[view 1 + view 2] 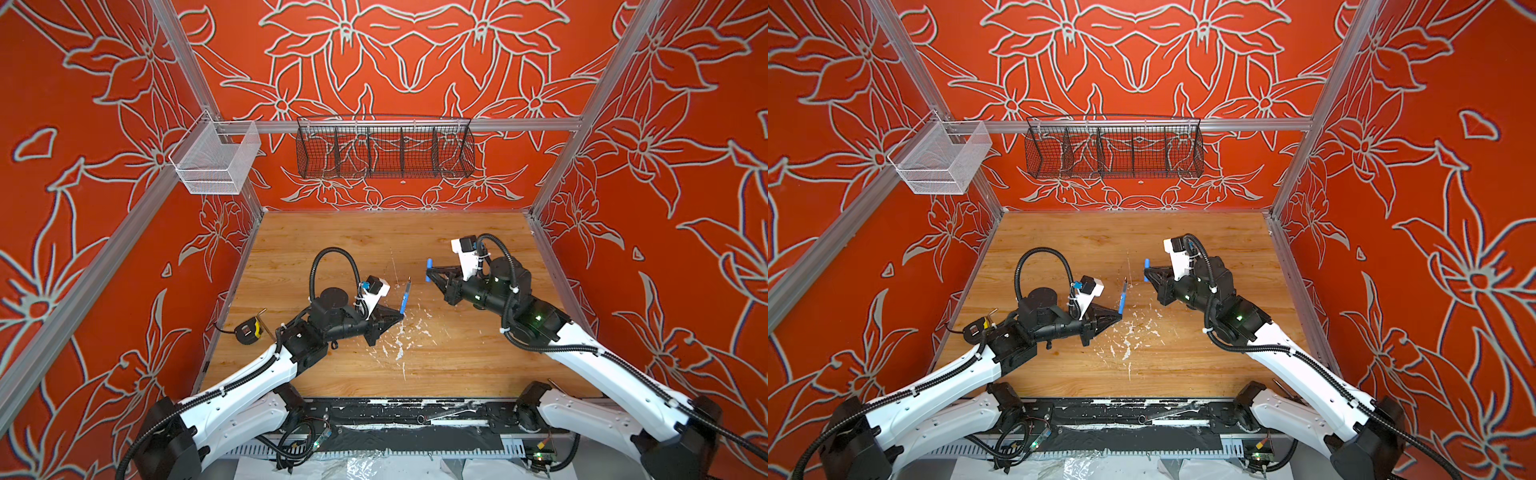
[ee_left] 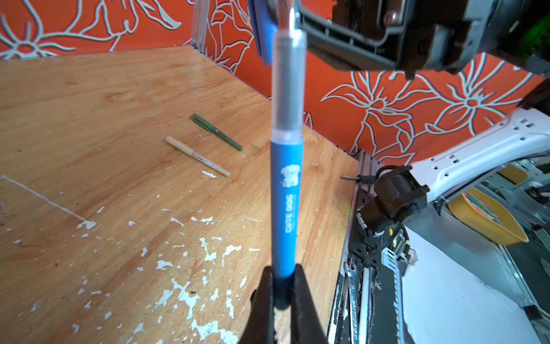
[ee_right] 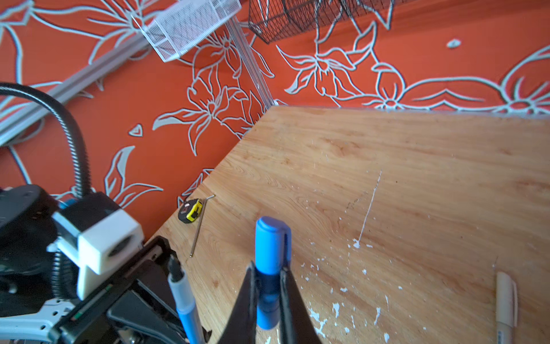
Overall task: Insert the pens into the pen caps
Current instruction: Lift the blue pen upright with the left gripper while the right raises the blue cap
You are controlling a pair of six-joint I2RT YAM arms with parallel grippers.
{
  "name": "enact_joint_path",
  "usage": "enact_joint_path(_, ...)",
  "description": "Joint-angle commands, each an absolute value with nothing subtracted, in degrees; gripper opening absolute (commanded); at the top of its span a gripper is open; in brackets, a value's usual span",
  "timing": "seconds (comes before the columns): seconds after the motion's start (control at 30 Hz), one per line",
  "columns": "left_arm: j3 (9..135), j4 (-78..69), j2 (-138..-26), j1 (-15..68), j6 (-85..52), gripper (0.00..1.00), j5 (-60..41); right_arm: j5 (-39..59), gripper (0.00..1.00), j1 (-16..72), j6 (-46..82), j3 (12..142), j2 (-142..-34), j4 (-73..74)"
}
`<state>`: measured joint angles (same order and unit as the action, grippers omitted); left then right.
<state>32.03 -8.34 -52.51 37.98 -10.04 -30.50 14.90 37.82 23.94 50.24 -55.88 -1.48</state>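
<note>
Left jaws: clenched on the tail end of your blue pen (image 1: 405, 297) (image 2: 287, 193). Its dark tip points toward the back edge of the bench (image 1: 332, 232), slightly tilted.
Right jaws: clenched across the middle of the blue cap (image 1: 429, 263) (image 3: 272, 247). The cap's rounded end sticks out past them.
Left arm: comes in from the front left corner, with the wrist turned toward the middle and the pen held clear of the surface.
Right arm: comes in from the front right corner, with the wrist turned left, so its jaws face the left jaws.
Pen and cap: near each other but apart, over the middle of the bench.
Other pens: a green pen (image 2: 217, 132) and a beige pen (image 2: 198, 156) lie side by side on the right half of the bench, not touching. The right arm hides them from you in both top views.
Left edge: a tape measure (image 1: 248, 329) (image 3: 190, 211) sits there, with a thin metal rod (image 3: 198, 229) just beside it.
Surface: white flecks (image 1: 401, 336) are scattered below the left jaws.
</note>
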Motion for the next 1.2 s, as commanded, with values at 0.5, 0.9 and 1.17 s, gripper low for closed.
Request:
enact_joint_path(0.5, 32.4, -15.1, -50.6, 33.3, -10.0, 0.00, -52.2, 25.5, 0.01, 37.3, 30.2, 50.5, -51.7, 16.1)
enact_joint_path(0.9, 33.3, -13.1, -49.5, 33.2, -9.0, 0.00, -52.9, 33.0, 0.01, 37.6, 33.3, 51.4, -56.4, 22.2)
enact_joint_path(1.17, 33.9, -12.4, -49.8, 33.1, -8.9, 0.00, -52.3, 36.7, 0.01, 38.8, 33.2, 50.3, -56.8, 23.2)
